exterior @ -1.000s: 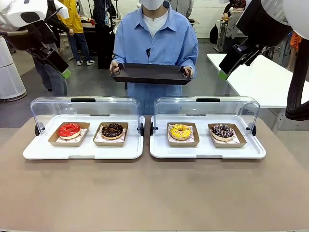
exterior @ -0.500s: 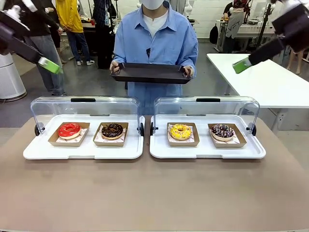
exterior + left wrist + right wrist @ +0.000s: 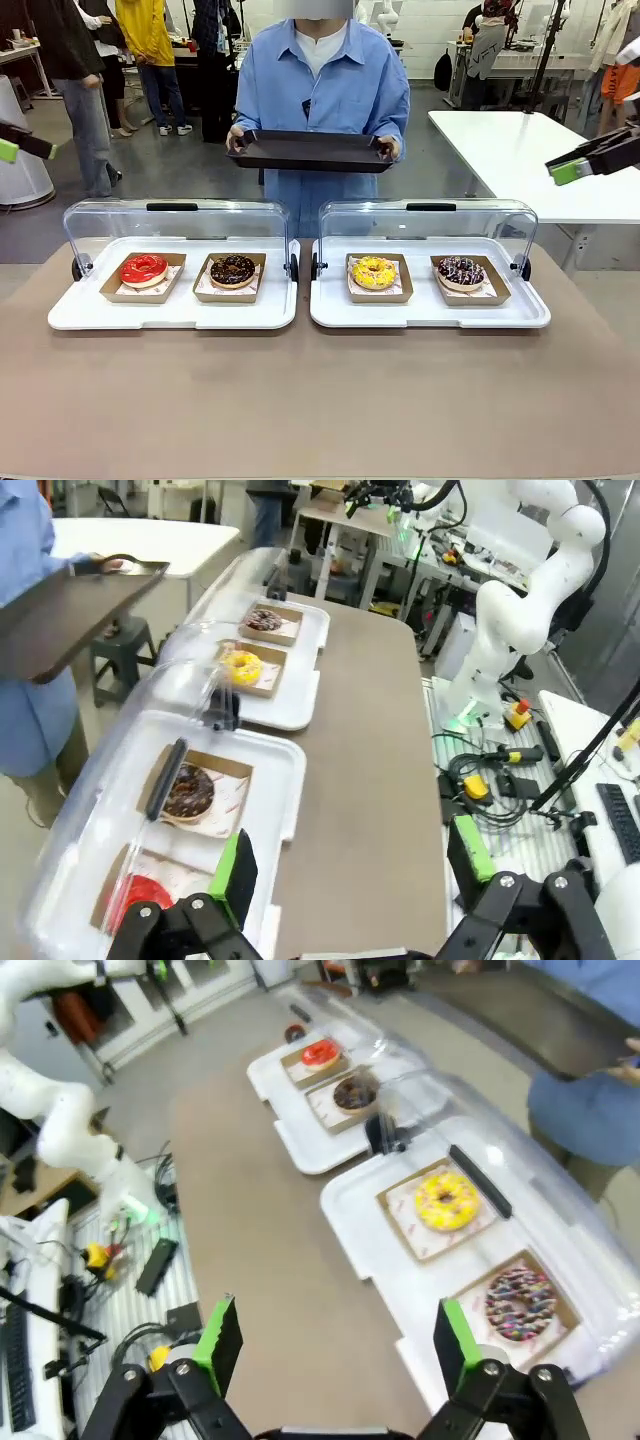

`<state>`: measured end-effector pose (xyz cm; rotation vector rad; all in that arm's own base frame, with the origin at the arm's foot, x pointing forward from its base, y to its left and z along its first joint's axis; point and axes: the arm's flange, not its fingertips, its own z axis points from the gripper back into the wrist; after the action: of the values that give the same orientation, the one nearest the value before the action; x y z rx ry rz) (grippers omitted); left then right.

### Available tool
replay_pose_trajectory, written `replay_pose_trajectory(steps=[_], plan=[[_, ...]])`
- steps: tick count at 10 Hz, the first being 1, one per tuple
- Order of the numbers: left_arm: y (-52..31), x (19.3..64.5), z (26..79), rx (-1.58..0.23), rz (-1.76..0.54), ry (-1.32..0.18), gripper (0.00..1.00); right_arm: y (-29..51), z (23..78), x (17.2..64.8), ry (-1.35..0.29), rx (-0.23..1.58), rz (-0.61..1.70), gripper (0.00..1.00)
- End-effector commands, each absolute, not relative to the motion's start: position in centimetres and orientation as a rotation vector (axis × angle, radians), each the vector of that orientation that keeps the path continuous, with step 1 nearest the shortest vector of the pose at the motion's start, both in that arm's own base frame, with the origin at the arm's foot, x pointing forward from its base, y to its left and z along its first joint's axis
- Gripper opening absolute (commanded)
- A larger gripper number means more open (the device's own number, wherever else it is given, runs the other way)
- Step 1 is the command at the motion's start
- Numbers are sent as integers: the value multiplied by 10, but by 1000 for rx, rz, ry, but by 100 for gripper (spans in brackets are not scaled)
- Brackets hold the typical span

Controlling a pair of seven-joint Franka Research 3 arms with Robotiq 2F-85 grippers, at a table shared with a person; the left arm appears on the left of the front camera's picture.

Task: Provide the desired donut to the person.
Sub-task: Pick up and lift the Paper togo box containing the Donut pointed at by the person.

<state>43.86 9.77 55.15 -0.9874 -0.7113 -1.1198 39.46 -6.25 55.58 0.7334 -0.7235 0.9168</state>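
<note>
Front view: person (image 3: pixel 322 90) stands at far edge of table (image 3: pixel 320 400), both hands on a dark tray (image 3: pixel 312 152) held level at chest height, off the table. Two white display trays sit side by side along the far half: left display tray (image 3: pixel 175 312) and right display tray (image 3: pixel 430 315), close but not touching. Their clear lids (image 3: pixel 175 225) are tipped back at the far edges. Each donut sits in its own card boat. Red donut (image 3: pixel 144 268) and choc donut (image 3: pixel 233 268) are in the left display tray; yellow donut (image 3: pixel 374 271) and sprinkled donut (image 3: pixel 461 270) are in the right one. Can't tell which one is wanted. Left gripper (image 3: pixel 8 150) is at pic's left edge and right gripper (image 3: pixel 566 172) at the right edge, both high, well apart from the trays. Finger state unreadable here.

Left wrist view: left gripper (image 3: pixel 354 862) has fingers spread wide w/ nothing between. It hangs over the table's left end, beside the left display tray's near edge. Red donut (image 3: pixel 140 895) is closest, then choc donut (image 3: pixel 188 790), yellow donut (image 3: pixel 243 665), sprinkled donut (image 3: pixel 265 619). Dark tray (image 3: pixel 70 605) is at upper left.

Right wrist view: right gripper (image 3: pixel 335 1338) is also spread wide and holds nothing, high up past the right display tray's right end. Sprinkled donut (image 3: pixel 520 1303) is nearest, then yellow donut (image 3: pixel 446 1200), choc donut (image 3: pixel 354 1093), red donut (image 3: pixel 320 1053).
</note>
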Motion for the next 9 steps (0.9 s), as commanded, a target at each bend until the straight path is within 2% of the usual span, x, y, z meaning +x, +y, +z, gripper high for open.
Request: replay_pose_trajectory(steps=[1,4,9], plan=[[110,449,546,-1007,-1124,-758,100,-76,554,391,-806,771,937,100],[134,445,532,-1000,-1185,-782,100,-113,552,371,-799,830,1058,100],[169,421,541,-1027,-1257,-848,100,-137,546,367,-806,852,1006,100]])
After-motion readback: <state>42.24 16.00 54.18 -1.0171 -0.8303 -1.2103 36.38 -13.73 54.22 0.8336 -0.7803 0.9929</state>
